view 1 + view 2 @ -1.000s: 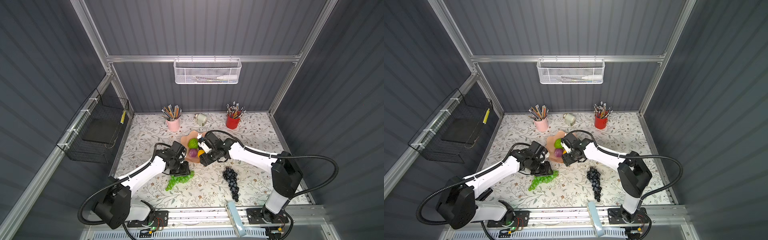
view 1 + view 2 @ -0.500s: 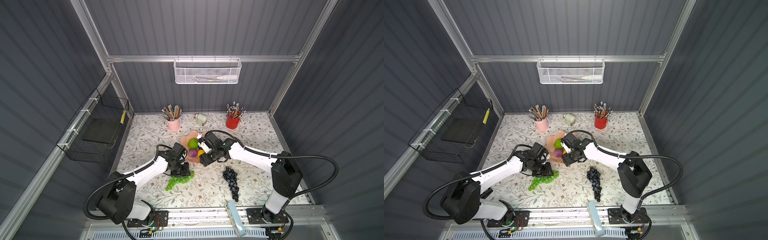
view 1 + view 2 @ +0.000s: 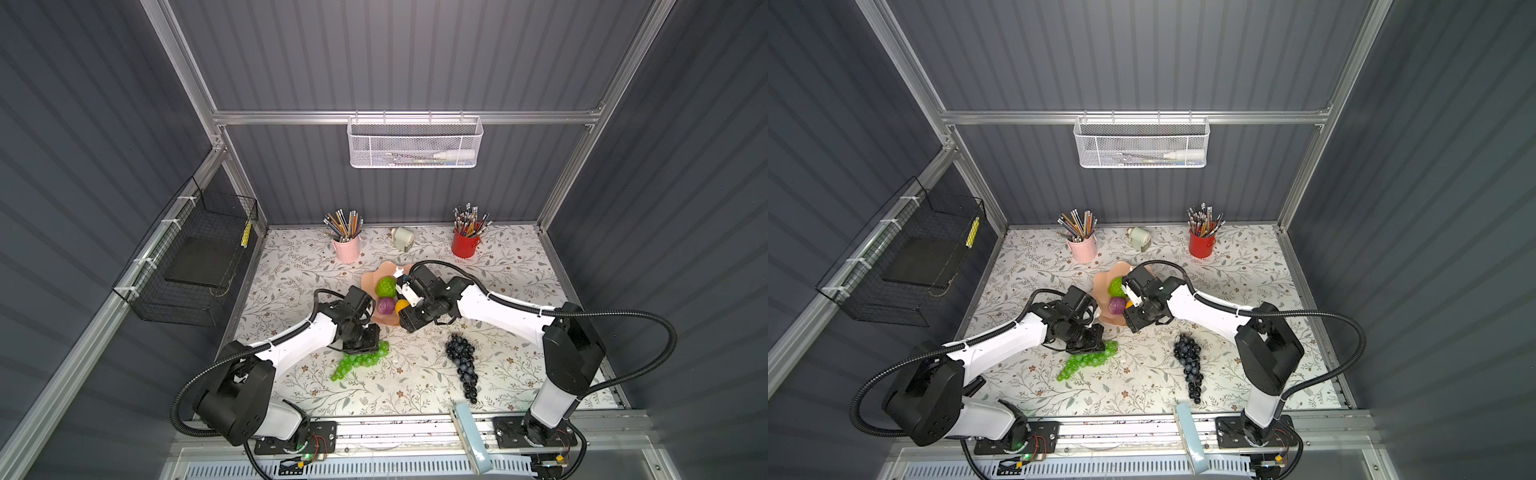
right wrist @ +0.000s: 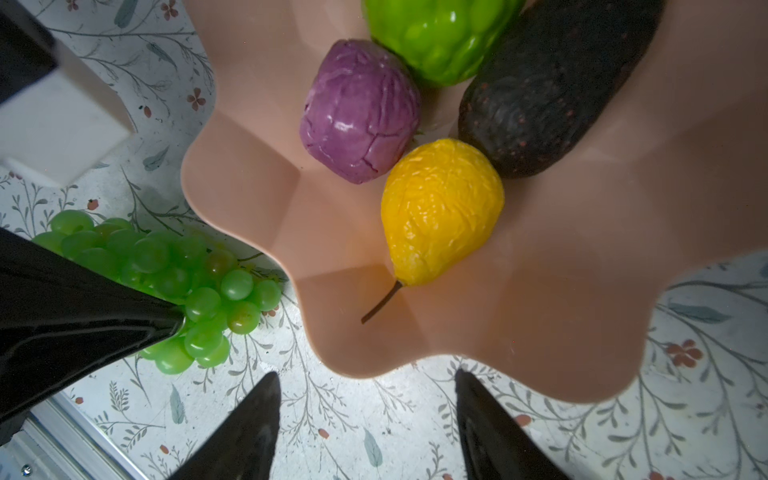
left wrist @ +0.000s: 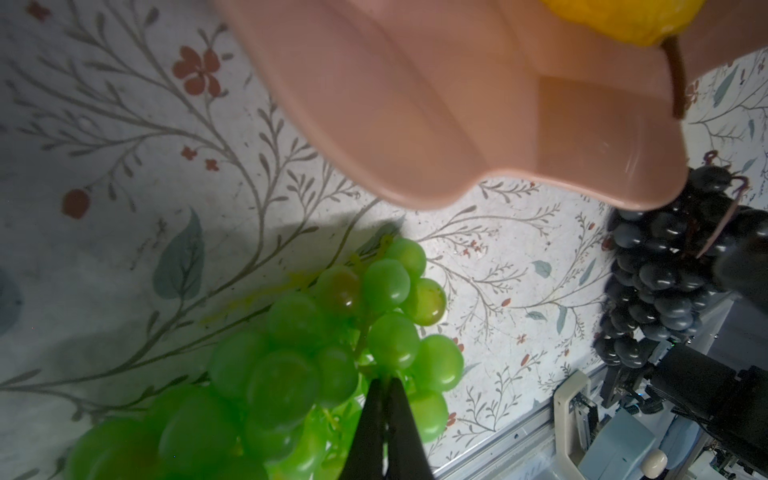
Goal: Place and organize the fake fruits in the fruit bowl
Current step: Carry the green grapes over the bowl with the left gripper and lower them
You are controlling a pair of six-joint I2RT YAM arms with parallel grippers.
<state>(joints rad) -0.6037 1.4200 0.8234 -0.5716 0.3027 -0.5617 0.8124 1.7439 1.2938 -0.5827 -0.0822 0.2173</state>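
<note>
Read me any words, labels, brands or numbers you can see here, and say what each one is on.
No text can be read in any view.
Yellow tag on the black wire basket: too small to read.
White tube in the white mesh basket: label, if any, blurred.
Fruit bowl: plain, no lettering.

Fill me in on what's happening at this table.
The left claw is shut on the green grape bunch, which lies on the table beside the fruit bowl. The right claw hangs open and empty by the bowl's rim. Inside are the bumpy lime-green ball, purple ball, dark avocado and yellow fruit. The dark grape bunch lies on the table, apart.
</note>
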